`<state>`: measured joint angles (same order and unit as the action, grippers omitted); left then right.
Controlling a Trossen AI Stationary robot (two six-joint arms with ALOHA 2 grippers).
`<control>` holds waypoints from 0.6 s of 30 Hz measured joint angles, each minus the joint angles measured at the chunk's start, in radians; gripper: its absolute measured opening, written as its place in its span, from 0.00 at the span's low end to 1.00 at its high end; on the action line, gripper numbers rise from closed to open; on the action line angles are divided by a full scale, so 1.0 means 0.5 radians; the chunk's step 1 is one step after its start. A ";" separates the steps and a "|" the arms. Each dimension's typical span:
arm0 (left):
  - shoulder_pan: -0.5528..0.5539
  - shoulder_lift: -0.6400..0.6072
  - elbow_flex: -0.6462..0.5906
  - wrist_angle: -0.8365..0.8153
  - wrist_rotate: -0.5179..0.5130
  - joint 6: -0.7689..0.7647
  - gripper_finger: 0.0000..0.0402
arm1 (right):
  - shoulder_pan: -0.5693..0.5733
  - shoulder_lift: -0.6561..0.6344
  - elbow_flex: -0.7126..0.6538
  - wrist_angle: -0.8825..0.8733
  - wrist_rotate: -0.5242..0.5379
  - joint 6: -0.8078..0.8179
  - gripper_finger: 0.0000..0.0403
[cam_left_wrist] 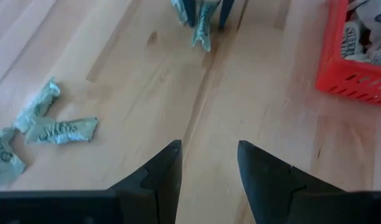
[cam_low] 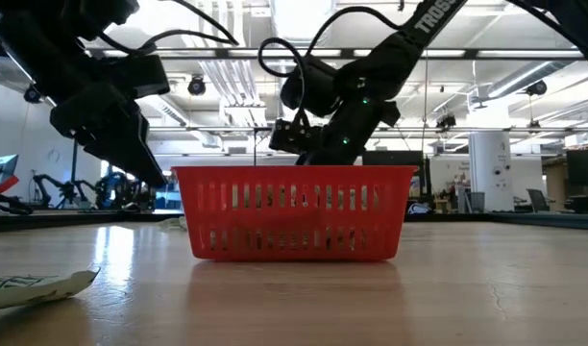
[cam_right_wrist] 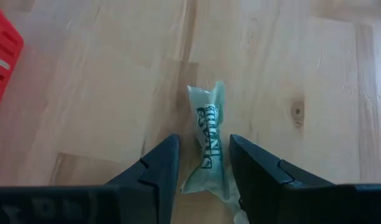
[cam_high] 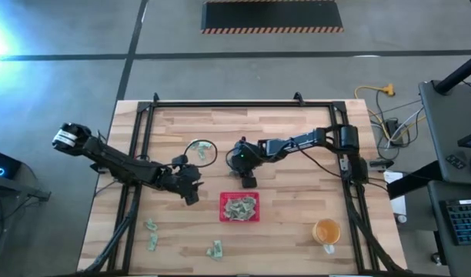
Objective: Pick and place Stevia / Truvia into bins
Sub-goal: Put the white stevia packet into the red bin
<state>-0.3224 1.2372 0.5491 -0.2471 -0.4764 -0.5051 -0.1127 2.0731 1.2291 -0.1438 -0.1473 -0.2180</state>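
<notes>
High view: the red tray (cam_high: 240,219) sits in the middle of the wooden table (cam_high: 297,231), with green and white sachets (cam_high: 240,206) piled inside. More sachets (cam_high: 151,242) lie on the table near the front edge. An orange cup (cam_high: 326,230) stands right of the tray. The right gripper (cam_right_wrist: 203,163) has its fingers spread around one sachet (cam_right_wrist: 208,134) lying on the wood. The left gripper (cam_left_wrist: 207,163) hangs just left of the tray, its fingers spread around nothing.

We read "TRUVIA" in dark green down the crumpled sachet (cam_right_wrist: 208,138) lying between the right gripper's fingers on the wooden table. In the low view, white letters "TROSS" show on the right arm (cam_low: 434,16). Print on the other sachets is too blurred to read.
</notes>
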 joint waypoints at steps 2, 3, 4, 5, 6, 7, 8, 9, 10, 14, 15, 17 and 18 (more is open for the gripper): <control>0.000 0.000 0.000 -0.008 0.000 -0.015 0.35 | 0.001 -0.013 -0.005 -0.003 0.001 -0.001 0.30; 0.000 0.000 0.000 -0.005 0.000 -0.022 0.35 | 0.001 -0.022 -0.010 -0.004 0.007 -0.001 0.29; 0.000 0.000 0.000 -0.006 0.000 -0.023 0.35 | 0.003 -0.032 -0.012 -0.006 0.010 -0.001 0.28; 0.000 0.000 0.000 -0.006 -0.001 -0.024 0.35 | 0.003 -0.042 -0.017 -0.010 0.013 0.001 0.26; 0.000 0.000 0.000 -0.006 -0.001 -0.024 0.35 | 0.004 -0.049 -0.019 -0.015 0.016 0.001 0.24; 0.000 -0.001 0.000 -0.002 -0.001 -0.024 0.35 | 0.004 -0.058 -0.021 -0.023 0.017 0.001 0.23; 0.000 0.000 0.000 0.003 0.000 -0.024 0.35 | 0.004 -0.064 -0.022 -0.034 0.019 -0.003 0.21; 0.000 0.001 0.000 0.003 0.000 -0.024 0.35 | 0.003 -0.068 -0.023 -0.035 0.026 -0.006 0.18; 0.000 0.003 0.000 0.004 0.000 -0.024 0.35 | 0.002 -0.068 -0.023 -0.034 0.024 -0.007 0.16; 0.000 0.004 0.001 0.006 0.000 -0.025 0.35 | 0.002 -0.072 -0.023 -0.020 0.039 -0.007 0.07; 0.000 0.004 0.001 0.004 0.000 -0.025 0.35 | 0.002 -0.076 -0.023 -0.015 0.039 -0.007 0.05; 0.000 0.004 0.001 0.005 0.000 -0.025 0.35 | 0.002 -0.085 -0.023 0.004 0.039 -0.007 0.03; 0.000 0.004 0.001 0.005 -0.001 -0.025 0.35 | 0.002 -0.095 -0.023 0.010 0.039 -0.006 0.03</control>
<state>-0.3225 1.2392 0.5495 -0.2445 -0.4767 -0.5175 -0.1116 2.0257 1.2175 -0.1389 -0.1276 -0.2211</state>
